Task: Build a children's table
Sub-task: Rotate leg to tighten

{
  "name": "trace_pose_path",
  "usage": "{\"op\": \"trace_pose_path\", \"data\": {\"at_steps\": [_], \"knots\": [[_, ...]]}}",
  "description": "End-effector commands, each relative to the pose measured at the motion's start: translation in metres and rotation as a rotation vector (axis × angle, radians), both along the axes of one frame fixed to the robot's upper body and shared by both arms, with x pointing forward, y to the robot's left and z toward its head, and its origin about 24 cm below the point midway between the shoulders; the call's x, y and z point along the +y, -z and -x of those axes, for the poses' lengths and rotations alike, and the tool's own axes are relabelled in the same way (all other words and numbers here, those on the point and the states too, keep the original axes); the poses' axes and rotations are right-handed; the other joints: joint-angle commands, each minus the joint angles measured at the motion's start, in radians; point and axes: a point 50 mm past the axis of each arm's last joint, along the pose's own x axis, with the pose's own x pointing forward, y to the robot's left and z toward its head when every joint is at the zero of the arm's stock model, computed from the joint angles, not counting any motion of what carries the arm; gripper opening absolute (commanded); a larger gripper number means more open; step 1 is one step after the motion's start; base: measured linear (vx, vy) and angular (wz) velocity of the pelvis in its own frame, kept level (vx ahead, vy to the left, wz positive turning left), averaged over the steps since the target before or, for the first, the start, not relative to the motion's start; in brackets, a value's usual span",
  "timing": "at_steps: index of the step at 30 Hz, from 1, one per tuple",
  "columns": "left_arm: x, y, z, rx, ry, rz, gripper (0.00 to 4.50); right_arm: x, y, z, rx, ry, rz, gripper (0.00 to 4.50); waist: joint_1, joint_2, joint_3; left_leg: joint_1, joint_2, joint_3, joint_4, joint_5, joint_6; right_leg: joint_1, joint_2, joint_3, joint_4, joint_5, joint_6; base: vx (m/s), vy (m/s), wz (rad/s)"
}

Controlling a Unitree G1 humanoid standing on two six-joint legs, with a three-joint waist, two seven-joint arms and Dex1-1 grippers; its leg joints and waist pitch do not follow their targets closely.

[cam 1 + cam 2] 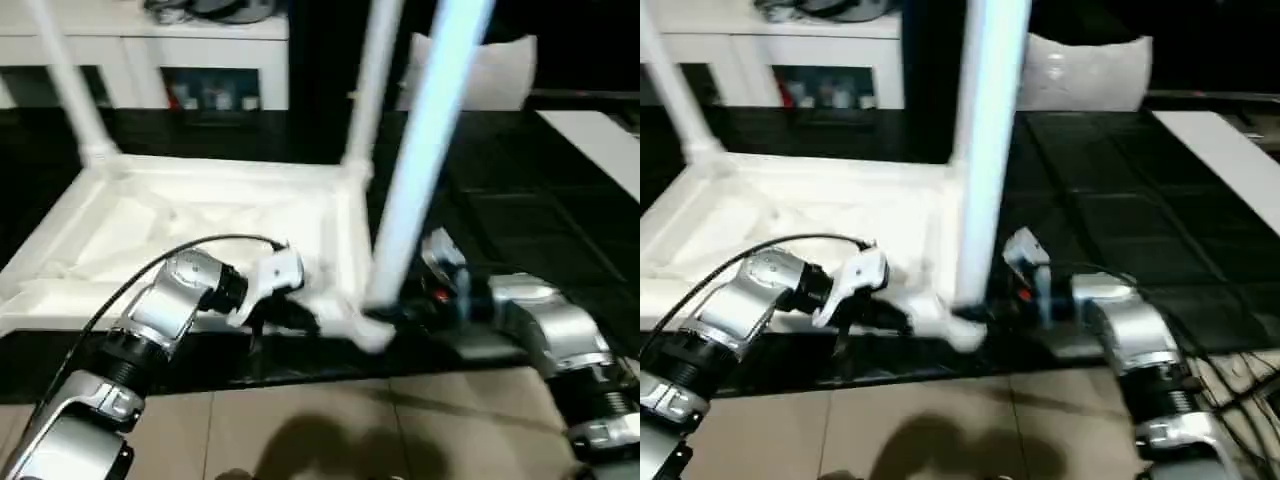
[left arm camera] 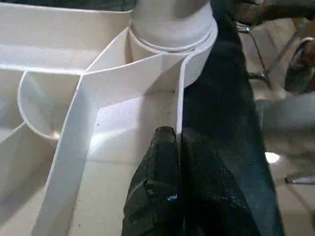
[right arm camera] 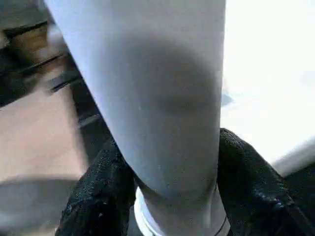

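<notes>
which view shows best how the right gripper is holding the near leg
The right wrist view: the right gripper has a black finger on either side of the near leg, close above its socket. The eye views show that leg standing in the tabletop's near corner, gripper at its base.

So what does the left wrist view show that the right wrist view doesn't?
The left wrist view alone shows the table top's ribbed underside, with the left claw shut on its rim wall just short of the corner socket.

The right wrist view alone shows the right claw with a black finger on either side of the leg, close above its base.

Both share the near corner leg, seated upright in that socket, and the dark mat under the table.
</notes>
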Motion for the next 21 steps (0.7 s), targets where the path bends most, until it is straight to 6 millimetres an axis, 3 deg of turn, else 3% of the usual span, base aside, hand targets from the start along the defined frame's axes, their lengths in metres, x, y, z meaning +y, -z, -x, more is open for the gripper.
{"op": "trace_pose_path", "data": {"at_steps": [1, 3, 4, 5, 6, 7, 9, 11, 12, 13, 14, 16, 21], "knots": [[-0.038, -0.020, -0.009, -0.072, -0.028, 0.112, 0.00, 0.031, -0.003, -0.009, 0.013, 0.084, -0.055, 2.04, -0.008, -0.011, -0.068, 0.006, 0.001, -0.001, -0.073, -0.304, -0.006, 0.055, -0.037, 0.018, -0.093, -0.581, -0.077, 0.000, 0.000, 0.00], [-0.043, -0.022, -0.014, -0.086, -0.088, 0.121, 0.00, 0.038, -0.003, -0.012, 0.012, 0.135, -0.053, 2.04, -0.019, -0.014, -0.070, 0.001, 0.000, -0.003, -0.074, -0.298, -0.004, 0.060, -0.035, 0.016, -0.091, -0.565, -0.082, 0.000, 0.000, 0.00], [-0.048, -0.024, -0.019, -0.102, -0.154, 0.132, 0.00, 0.044, -0.003, -0.016, 0.015, 0.210, -0.050, 2.04, -0.027, -0.012, -0.067, 0.004, -0.003, 0.000, -0.072, -0.302, -0.001, 0.052, -0.032, 0.016, -0.096, -0.567, -0.083, 0.000, 0.000, 0.00], [-0.052, -0.025, -0.023, -0.112, -0.201, 0.140, 0.00, 0.049, -0.002, -0.019, 0.018, 0.272, -0.046, 2.04, -0.031, -0.013, -0.069, 0.004, -0.004, 0.000, -0.070, -0.297, -0.004, 0.054, -0.032, 0.015, -0.095, -0.566, -0.084, 0.000, 0.000, 0.00], [-0.059, -0.028, -0.030, -0.142, -0.295, 0.152, 0.00, 0.056, -0.001, -0.026, 0.022, 0.397, -0.036, 2.04, -0.033, -0.013, -0.072, 0.001, -0.005, -0.001, -0.069, -0.285, -0.004, 0.057, -0.034, 0.014, -0.094, -0.563, -0.083, 0.000, 0.000, 0.00], [-0.062, -0.029, -0.032, -0.152, -0.333, 0.161, 0.00, 0.060, -0.001, -0.028, 0.019, 0.438, -0.034, 2.04, -0.036, -0.011, -0.074, 0.004, -0.005, 0.000, -0.068, -0.280, -0.005, 0.052, -0.033, 0.014, -0.096, -0.555, -0.085, 0.000, 0.000, 0.00], [-0.065, -0.030, -0.034, -0.159, -0.368, 0.172, 0.00, 0.063, -0.001, -0.029, 0.012, 0.476, -0.030, 2.04, -0.036, -0.013, -0.076, 0.004, -0.005, 0.000, -0.069, -0.268, 0.003, 0.055, -0.033, 0.015, -0.094, -0.523, -0.094, 0.000, 0.000, 0.00], [-0.070, -0.030, -0.035, -0.183, -0.388, 0.169, 0.00, 0.065, -0.001, -0.032, -0.012, 0.560, -0.036, 2.04, -0.033, -0.010, -0.086, 0.001, 0.000, 0.006, -0.068, -0.199, 0.032, 0.060, -0.030, 0.024, -0.075, -0.341, -0.149, 0.000, 0.000, 0.00], [-0.071, -0.030, -0.035, -0.184, -0.387, 0.168, 0.00, 0.065, -0.001, -0.032, -0.009, 0.563, -0.040, 2.04, -0.033, -0.012, -0.086, -0.002, -0.001, 0.008, -0.066, -0.181, 0.040, 0.063, -0.029, 0.025, -0.070, -0.304, -0.161, 0.000, 0.000, 0.00], [-0.072, -0.029, -0.034, -0.190, -0.379, 0.161, 0.00, 0.066, 0.000, -0.032, 0.014, 0.584, -0.068, 2.37, -0.030, -0.011, -0.088, -0.007, -0.001, 0.008, -0.065, -0.141, 0.056, 0.069, -0.029, 0.026, -0.060, -0.233, -0.184, 0.000, 0.000, 0.00], [-0.071, -0.028, -0.033, -0.192, -0.370, 0.154, 0.00, 0.066, -0.001, -0.032, 0.006, 0.585, -0.069, 2.70, -0.029, -0.010, -0.089, -0.006, -0.001, 0.010, -0.065, -0.129, 0.064, 0.068, -0.029, 0.027, -0.058, -0.209, -0.193, 0.000, 0.000, 0.00], [-0.069, -0.027, -0.033, -0.198, -0.363, 0.142, 0.00, 0.066, -0.003, -0.033, -0.019, 0.587, -0.061, 2.73, -0.023, -0.006, -0.086, -0.002, 0.002, 0.011, -0.064, -0.119, 0.080, 0.068, -0.029, 0.028, -0.055, -0.168, -0.217, 0.000, 0.000, 0.00], [-0.063, -0.023, -0.031, -0.206, -0.348, 0.122, 0.00, 0.060, -0.006, -0.035, -0.073, 0.603, -0.062, 3.18, -0.023, -0.005, -0.082, 0.000, 0.003, 0.010, -0.068, -0.162, 0.067, 0.071, -0.031, 0.029, -0.059, -0.217, -0.215, 0.000, 0.000, 0.00]]}}
